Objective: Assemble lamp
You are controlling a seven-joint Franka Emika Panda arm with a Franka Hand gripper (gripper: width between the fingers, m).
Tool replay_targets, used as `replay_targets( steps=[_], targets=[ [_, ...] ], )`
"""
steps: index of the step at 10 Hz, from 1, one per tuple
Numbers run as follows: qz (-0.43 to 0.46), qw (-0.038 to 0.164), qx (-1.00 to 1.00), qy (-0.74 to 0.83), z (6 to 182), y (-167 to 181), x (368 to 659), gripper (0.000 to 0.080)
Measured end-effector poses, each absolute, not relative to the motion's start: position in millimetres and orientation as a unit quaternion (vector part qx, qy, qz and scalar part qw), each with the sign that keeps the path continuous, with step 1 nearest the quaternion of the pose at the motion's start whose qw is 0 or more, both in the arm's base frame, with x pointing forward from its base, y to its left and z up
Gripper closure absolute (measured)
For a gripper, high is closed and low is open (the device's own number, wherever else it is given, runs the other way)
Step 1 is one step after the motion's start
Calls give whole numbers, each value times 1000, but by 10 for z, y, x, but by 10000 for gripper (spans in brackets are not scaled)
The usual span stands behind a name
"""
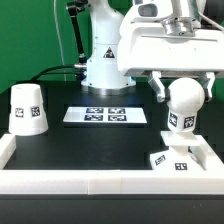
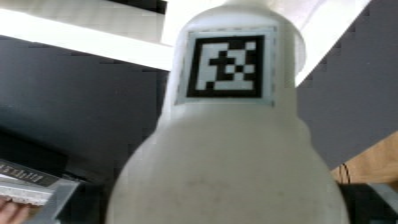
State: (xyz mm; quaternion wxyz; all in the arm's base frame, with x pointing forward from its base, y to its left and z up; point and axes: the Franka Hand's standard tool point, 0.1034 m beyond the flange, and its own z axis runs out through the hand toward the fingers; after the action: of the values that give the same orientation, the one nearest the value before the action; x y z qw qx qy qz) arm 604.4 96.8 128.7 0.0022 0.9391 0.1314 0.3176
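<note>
The white bulb (image 1: 182, 104) stands upright with its stem down on the low square base (image 1: 160, 159) at the exterior view's right. My gripper (image 1: 182, 92) is shut on the bulb's round head, one finger on each side. In the wrist view the bulb (image 2: 222, 150) fills most of the frame, with its square tag (image 2: 226, 62) facing the camera. The tapered shade (image 1: 28, 108) stands by itself at the exterior view's left, wide end down. Whether the stem is seated in the base cannot be told.
The marker board (image 1: 106, 114) lies flat in the middle of the black table. A white wall (image 1: 100, 183) runs along the front and sides. The arm's white pedestal (image 1: 100, 62) stands behind the marker board.
</note>
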Motion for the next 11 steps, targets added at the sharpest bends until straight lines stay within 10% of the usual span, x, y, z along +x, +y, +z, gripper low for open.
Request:
replay_targets(
  steps=[11],
  targets=[
    [294, -3, 946, 137, 1299, 1004, 5925, 100]
  ],
)
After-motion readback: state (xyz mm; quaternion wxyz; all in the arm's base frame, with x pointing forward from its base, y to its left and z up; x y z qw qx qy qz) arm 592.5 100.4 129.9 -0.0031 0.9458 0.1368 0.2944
